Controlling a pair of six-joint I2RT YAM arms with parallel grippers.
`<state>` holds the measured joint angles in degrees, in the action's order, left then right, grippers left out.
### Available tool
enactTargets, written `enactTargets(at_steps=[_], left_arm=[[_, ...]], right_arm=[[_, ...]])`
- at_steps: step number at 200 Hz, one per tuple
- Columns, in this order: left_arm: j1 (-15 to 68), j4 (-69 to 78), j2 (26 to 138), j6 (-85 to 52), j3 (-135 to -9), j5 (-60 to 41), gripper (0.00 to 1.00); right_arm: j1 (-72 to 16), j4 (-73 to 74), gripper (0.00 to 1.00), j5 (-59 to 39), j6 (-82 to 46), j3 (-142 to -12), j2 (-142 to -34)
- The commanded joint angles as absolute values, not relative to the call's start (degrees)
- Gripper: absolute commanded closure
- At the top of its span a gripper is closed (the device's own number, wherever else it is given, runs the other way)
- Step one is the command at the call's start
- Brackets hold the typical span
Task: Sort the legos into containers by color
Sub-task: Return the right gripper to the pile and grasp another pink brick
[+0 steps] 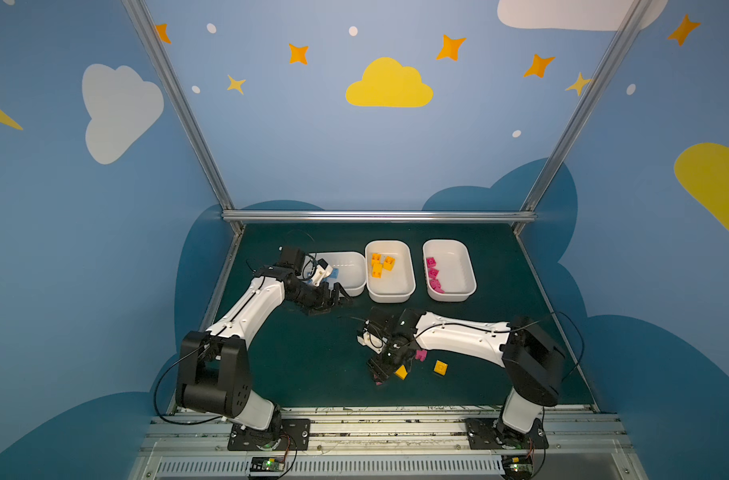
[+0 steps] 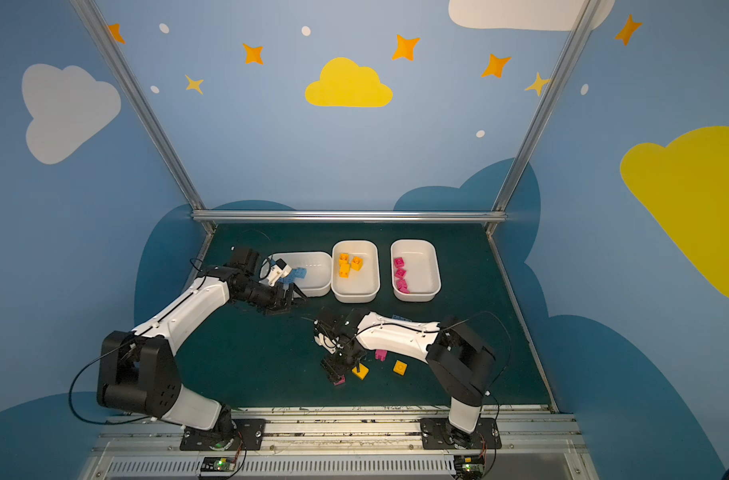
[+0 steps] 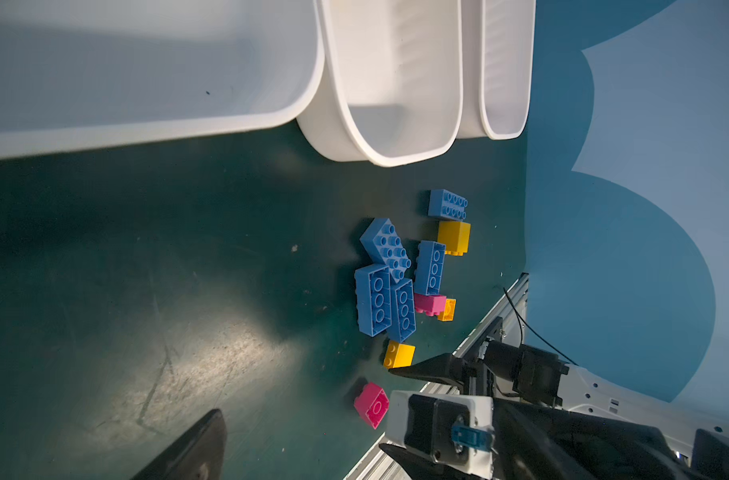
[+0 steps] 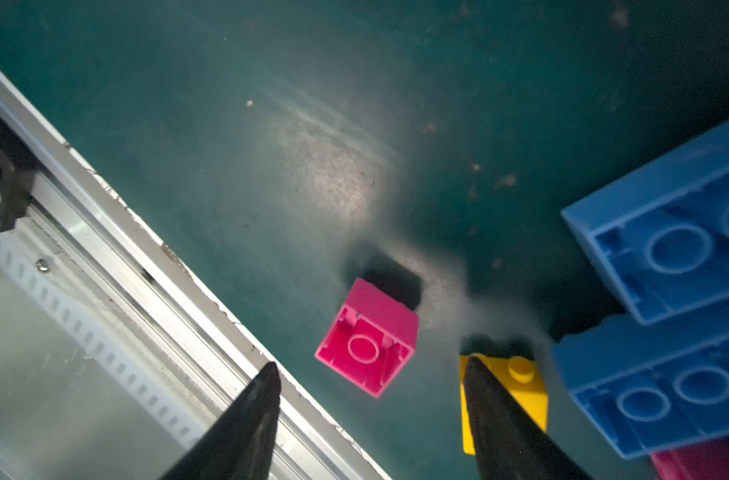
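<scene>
Jaws of the right gripper (image 4: 372, 365): parted wide and released, holding nothing. The tips hang low over the worktop (image 1: 313, 357), near its front edge and about midway between its left and right sides.
Pink brick (image 4: 369, 338): lies on the worktop between the two tips, touching neither. It is small and square, tipped over so its hollow underside with one round tube shows. The front rail (image 4: 146, 266) runs near it.
Yellow brick (image 4: 525, 390): just beside the pink one, with one stud showing. One black fingertip (image 4: 481, 390) overlaps it in the right wrist view; whether they touch cannot be told.
Blue bricks (image 3: 373, 301): long flat ones bunched on the worktop's right half, several upside down with their tubes showing. The right arm mostly hides them in both top views. A second yellow brick (image 3: 454, 237) and a second pink brick (image 3: 429, 303) sit among them.
Left gripper (image 1: 336, 300): spread wide, with nothing between its fingers. It sits at the near rim of the left tray (image 1: 350, 266), on the worktop's left half.
Blue pieces (image 2: 298, 273): inside the left tray, partly hidden by the wrist.
Middle tray (image 1: 390, 296): holds yellow-orange bricks (image 1: 379, 264).
Right tray (image 1: 450, 296): holds pink bricks (image 1: 434, 276) along its left wall.
Row of trays: side by side toward the worktop's back edge.
</scene>
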<state>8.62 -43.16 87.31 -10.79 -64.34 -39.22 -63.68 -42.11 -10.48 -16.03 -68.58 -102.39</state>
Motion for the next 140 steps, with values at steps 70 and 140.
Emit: enactTargets(at_steps=[70, 140], left_arm=[[8.43, -42.82, 84.69, -8.22, -61.67, -39.64, 0.01], [8.1, -42.09, 83.41, -8.16, -59.74, -39.52, 0.01]], right_arm=[[-66.24, -45.59, 0.46, -4.34, -19.26, -72.41, -109.08], [-66.53, -50.35, 0.68, 1.65, -17.95, -73.66, -110.53]])
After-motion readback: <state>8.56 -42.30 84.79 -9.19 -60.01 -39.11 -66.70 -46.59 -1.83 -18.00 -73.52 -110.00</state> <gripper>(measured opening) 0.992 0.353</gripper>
